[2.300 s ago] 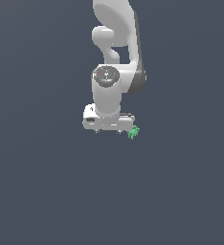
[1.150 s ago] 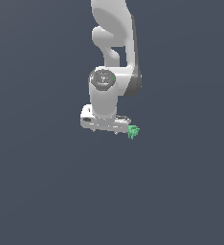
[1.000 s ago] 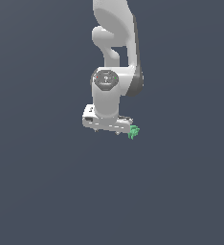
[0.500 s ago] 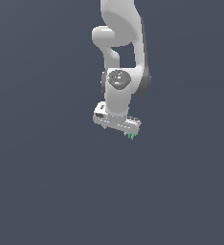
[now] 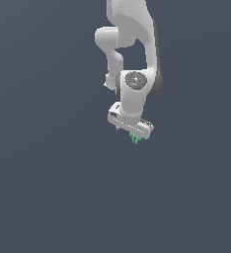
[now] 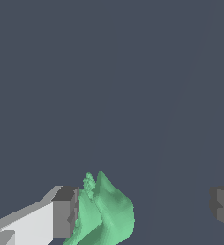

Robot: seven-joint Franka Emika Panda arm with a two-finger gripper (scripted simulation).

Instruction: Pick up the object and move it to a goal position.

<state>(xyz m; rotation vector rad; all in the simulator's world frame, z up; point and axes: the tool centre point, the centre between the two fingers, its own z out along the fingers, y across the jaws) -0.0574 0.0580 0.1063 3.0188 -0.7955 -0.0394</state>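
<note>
The object (image 5: 134, 138) is a small bright green lumpy figure showing just below the white hand of the arm in the exterior view. In the wrist view the object (image 6: 104, 215) lies close against one dark finger pad (image 6: 65, 213), while the other finger (image 6: 223, 208) stands far off across a wide gap. My gripper (image 6: 143, 210) is open, with the object inside its span but not clamped. In the exterior view the gripper (image 5: 132, 133) points down and is tilted, its fingers mostly hidden behind the hand.
Only a plain dark grey-blue background surrounds the arm (image 5: 132, 39) in both views. No goal marker, container or other object shows.
The hand has shifted toward the exterior view's right and tilted. The green object has stayed almost in place, so it now sits under the hand rather than at its end.
</note>
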